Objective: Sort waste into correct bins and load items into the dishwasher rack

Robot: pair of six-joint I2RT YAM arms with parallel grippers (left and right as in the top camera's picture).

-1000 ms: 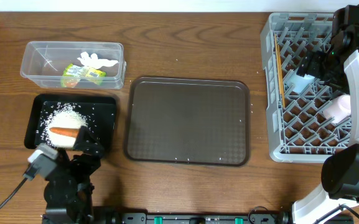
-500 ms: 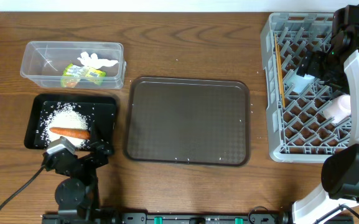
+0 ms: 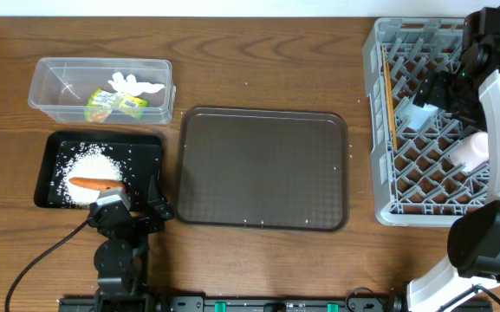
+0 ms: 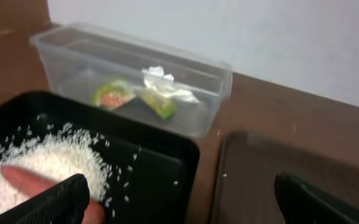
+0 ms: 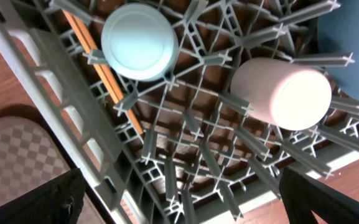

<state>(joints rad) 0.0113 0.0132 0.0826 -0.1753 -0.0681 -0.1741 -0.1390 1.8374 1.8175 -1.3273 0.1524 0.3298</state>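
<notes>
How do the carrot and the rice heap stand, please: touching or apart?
Touching. The overhead view shows the carrot lying across the rice heap in the black tray, no gap between them.

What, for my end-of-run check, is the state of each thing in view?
black tray, holds rice heap and carrot
clear tub, holds crumpled tissue and wrapper
brown serving tray, bare but for stray grains
dishwasher rack, loaded
chopsticks, lying flat in rack
light-blue cup, in rack, base up
whitish cup, in rack, base up
dark-blue plate, in rack, mostly hidden
left gripper, open, empty
right gripper, open, empty
</notes>
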